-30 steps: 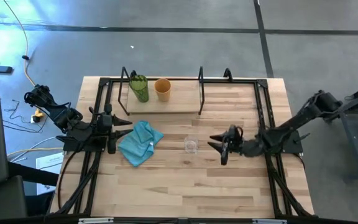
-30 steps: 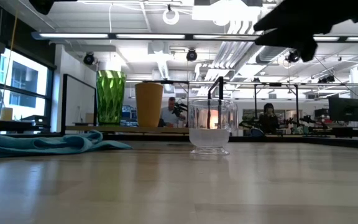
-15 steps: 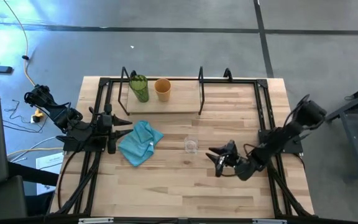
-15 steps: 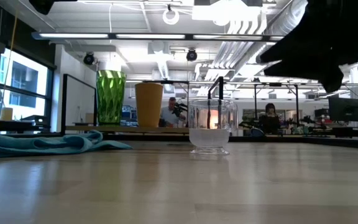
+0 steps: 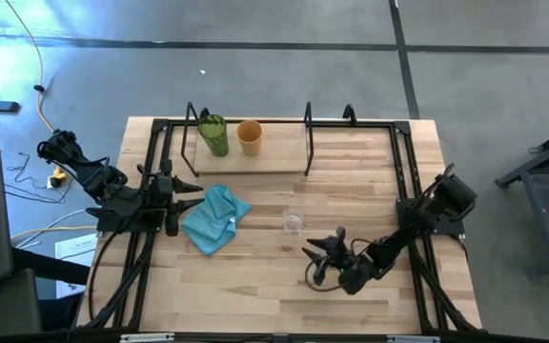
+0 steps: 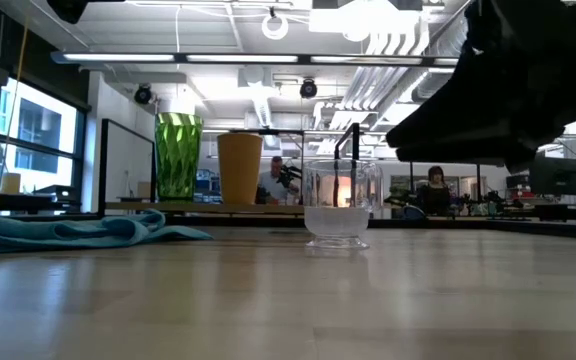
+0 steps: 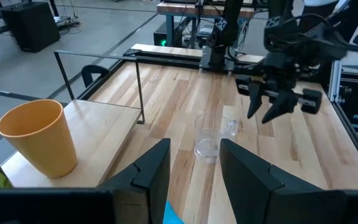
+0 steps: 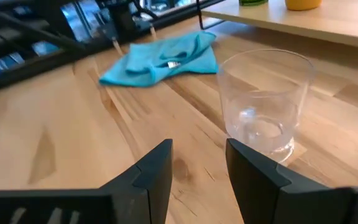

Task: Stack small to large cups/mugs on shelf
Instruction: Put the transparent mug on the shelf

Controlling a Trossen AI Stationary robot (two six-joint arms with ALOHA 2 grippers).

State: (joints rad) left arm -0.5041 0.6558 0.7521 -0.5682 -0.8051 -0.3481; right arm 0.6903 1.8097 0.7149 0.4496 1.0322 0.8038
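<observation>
Clear glass cup (image 5: 294,223) sits alone mid-frame on the wooden surface (image 5: 255,286), while your green tumbler (image 5: 213,134) and orange cup (image 5: 249,136) wait on the shelf (image 5: 274,160) at the top. Your right end effector (image 5: 315,263), fingers apart and empty, has swung down to the lower middle, likely lining up low on the glass. Your left end effector (image 5: 187,191) stays parked, fingers apart.

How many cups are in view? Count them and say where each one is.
3. The green cup and the orange cup stand side by side on the shelf. The clear cup stands on the table, near the cloth.
</observation>
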